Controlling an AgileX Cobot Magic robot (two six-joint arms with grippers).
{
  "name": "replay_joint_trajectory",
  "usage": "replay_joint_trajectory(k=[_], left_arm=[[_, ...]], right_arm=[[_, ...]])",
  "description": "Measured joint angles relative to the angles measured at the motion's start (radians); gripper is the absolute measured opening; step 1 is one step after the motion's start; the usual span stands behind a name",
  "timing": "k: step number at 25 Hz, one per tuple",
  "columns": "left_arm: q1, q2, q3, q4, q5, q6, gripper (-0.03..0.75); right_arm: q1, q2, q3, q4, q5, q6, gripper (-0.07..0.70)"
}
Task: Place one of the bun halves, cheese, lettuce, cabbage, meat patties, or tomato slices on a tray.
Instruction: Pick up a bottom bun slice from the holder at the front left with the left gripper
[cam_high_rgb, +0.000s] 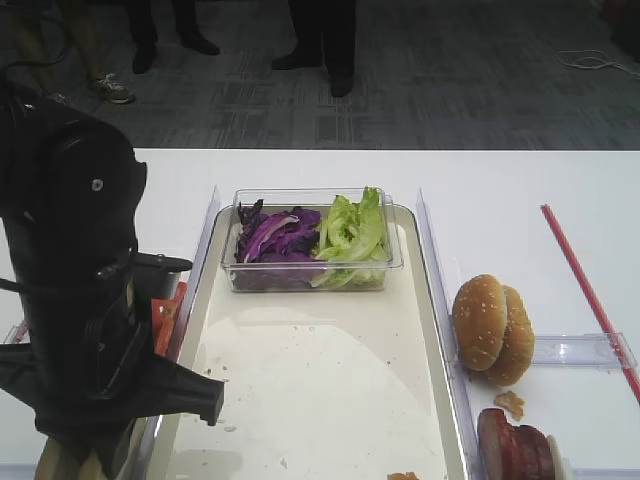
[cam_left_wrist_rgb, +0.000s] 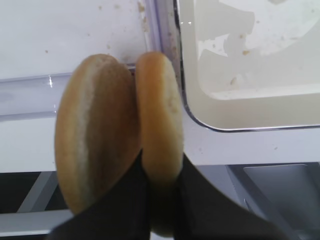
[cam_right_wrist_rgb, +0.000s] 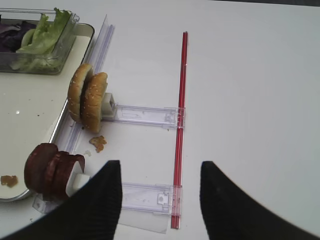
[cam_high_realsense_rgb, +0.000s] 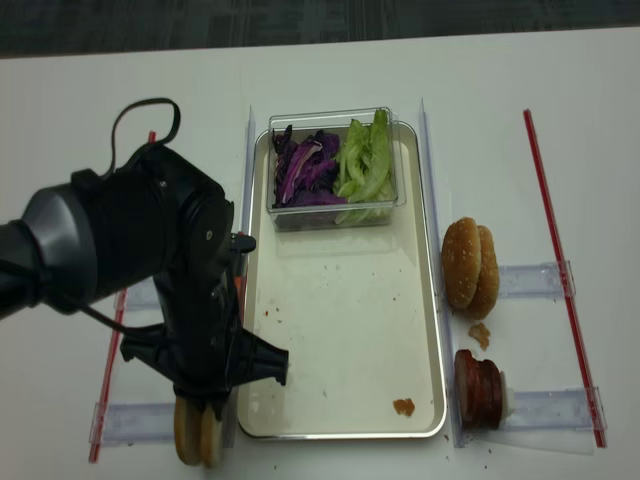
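Bun halves (cam_left_wrist_rgb: 120, 130) stand on edge side by side just left of the tray (cam_left_wrist_rgb: 250, 112) in the left wrist view; the left gripper's (cam_left_wrist_rgb: 162, 200) black fingers (cam_left_wrist_rgb: 192, 192) are shut by the right-hand half, the other half touching it on the left, over a clear plastic rail (cam_left_wrist_rgb: 30, 95). Exterior high view: the left arm (cam_high_rgb: 80, 290) fills the lower left, just beside the tray's left rim (cam_high_rgb: 185, 350); tomato slices (cam_high_rgb: 165, 318) show red beside the arm. A clear tub (cam_high_rgb: 310, 240) sits at the tray's far end with purple cabbage (cam_high_rgb: 275, 238) left and lettuce (cam_high_rgb: 352, 232) right. Sesame-seeded bun pieces (cam_high_rgb: 493, 328) and meat patties (cam_high_rgb: 515, 445) stand on edge to the right of the tray. Right wrist view: the right gripper (cam_right_wrist_rgb: 160, 200) hangs with its fingers spread wide, holding nothing, over the white table near a red strip (cam_right_wrist_rgb: 181, 125), the patties at lower left. Realsense overhead view: the bun halves (cam_high_realsense_rgb: 197, 435) peek out below the left arm, off the tray's near-left corner; crumbs speckle the tray floor.
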Motion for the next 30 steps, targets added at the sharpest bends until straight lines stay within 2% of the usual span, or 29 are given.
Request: replay_joint_trajectory(k=[12, 26, 30], left_arm=[[0.000, -0.088, -0.004, 0.000, 0.038, -0.020, 0.041], [0.000, -0.221, -0.004, -0.006, 0.051, -0.038, 0.039], [0.000, -0.221, -0.004, -0.049, 0.044, -0.008, 0.038]], right_arm=[[0.000, 0.000, 0.000, 0.000, 0.000, -0.002, 0.384], [0.000, 0.000, 0.000, 0.000, 0.000, -0.002, 0.384], [0.000, 0.000, 0.000, 0.000, 0.000, -0.002, 0.384]])
